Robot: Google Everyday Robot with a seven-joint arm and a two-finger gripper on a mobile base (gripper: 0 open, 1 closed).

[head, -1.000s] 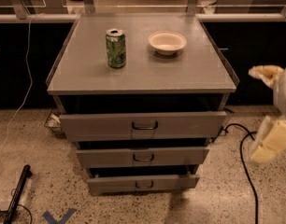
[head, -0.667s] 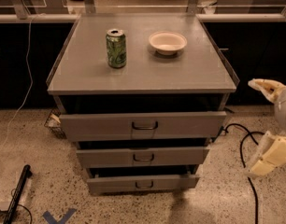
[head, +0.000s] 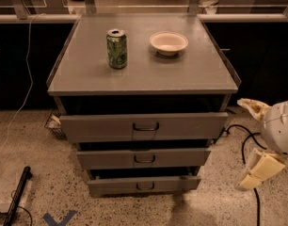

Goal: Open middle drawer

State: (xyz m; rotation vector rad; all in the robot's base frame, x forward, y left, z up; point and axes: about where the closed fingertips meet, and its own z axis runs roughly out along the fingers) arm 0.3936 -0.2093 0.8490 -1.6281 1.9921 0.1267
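The grey cabinet [head: 144, 74] has three drawers stacked under its flat top. The middle drawer [head: 181, 158] has a low flat grey front with a small metal loop handle [head: 144, 159]. Its front stands a little behind the top drawer's front [head: 97, 127] and ahead of the bottom drawer's front [head: 111, 186]. Its interior is hidden. My gripper [head: 254, 142] is at the right edge of the view, to the right of the cabinet a little above cabinet-top height and apart from it. Its two cream fingers [head: 251, 107] are spread open and hold nothing.
A green can [head: 116, 48] and a white bowl [head: 168, 42] stand on the cabinet top. Black cables [head: 243, 140] lie on the speckled floor to the right, under my gripper. A black bar [head: 17, 194] and blue tape [head: 59, 219] lie at the lower left. Dark counters run behind.
My gripper has moved down and a little left, to a little above cabinet-top height. The drawers, can and bowl have not moved.
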